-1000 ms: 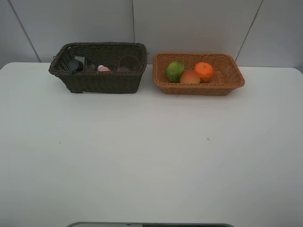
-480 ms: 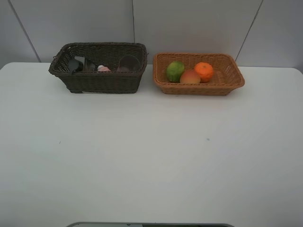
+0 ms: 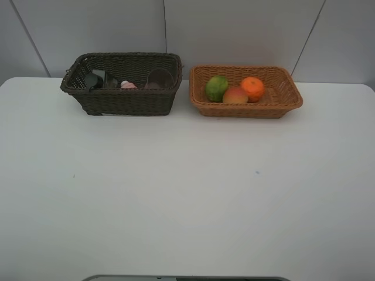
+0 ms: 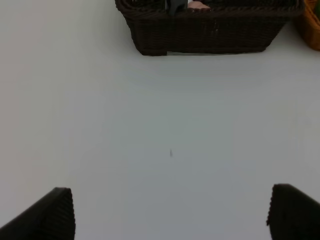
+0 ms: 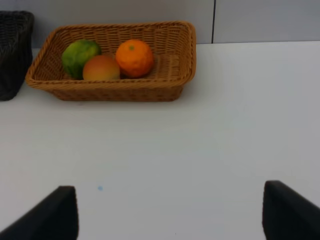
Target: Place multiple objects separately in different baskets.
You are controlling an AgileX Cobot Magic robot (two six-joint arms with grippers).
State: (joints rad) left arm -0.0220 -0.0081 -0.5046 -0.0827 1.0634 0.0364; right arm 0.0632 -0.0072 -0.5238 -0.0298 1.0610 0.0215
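Note:
The dark brown basket (image 3: 126, 100) stands at the back left and holds the dark grey pump dispenser (image 3: 92, 80), the pink lotion bottle (image 3: 128, 85) and the mauve cup (image 3: 159, 79). The orange-tan basket (image 3: 284, 100) to its right holds the green lime-like fruit (image 3: 216, 88), the orange-red peach (image 3: 235, 95) and the tangerine (image 3: 253, 88). My left gripper (image 4: 170, 215) is open and empty over bare table, well short of the dark basket (image 4: 210, 32). My right gripper (image 5: 170, 212) is open and empty, well short of the tan basket (image 5: 120, 91). Neither gripper shows in the exterior view.
The white table (image 3: 187, 193) stretches in front of both baskets. A grey panelled wall (image 3: 234, 29) rises right behind them. A grey edge (image 3: 187, 278) shows at the table's near side. A corner of the dark basket (image 5: 12, 55) shows in the right wrist view.

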